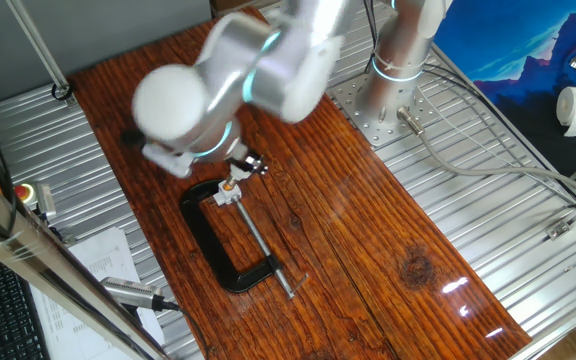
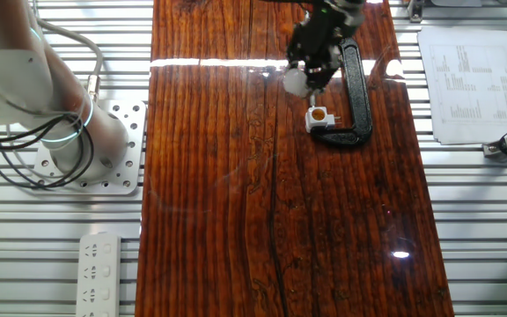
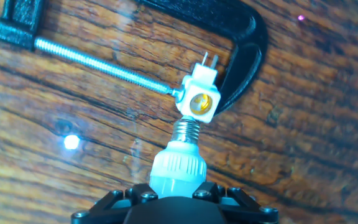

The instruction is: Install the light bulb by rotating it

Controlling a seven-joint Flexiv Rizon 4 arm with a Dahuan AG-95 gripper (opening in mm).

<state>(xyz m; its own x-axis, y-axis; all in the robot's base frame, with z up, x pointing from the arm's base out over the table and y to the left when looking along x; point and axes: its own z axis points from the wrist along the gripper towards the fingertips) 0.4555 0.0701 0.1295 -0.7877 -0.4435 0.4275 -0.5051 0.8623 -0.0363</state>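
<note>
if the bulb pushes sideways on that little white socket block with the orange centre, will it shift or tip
Probably not much. The small white socket block with the orange centre looks pinned between the black metal C-clamp and its silvery screw, so it should resist a push. It is small and plastic-looking, so a hard sideways shove from the tiny white frosted bulb might still twist it about the screw tip.

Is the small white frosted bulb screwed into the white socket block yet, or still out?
Out. In the hand view the bulb, held by the gripper, shows its silver threads bare just short of the socket's orange opening.
</note>
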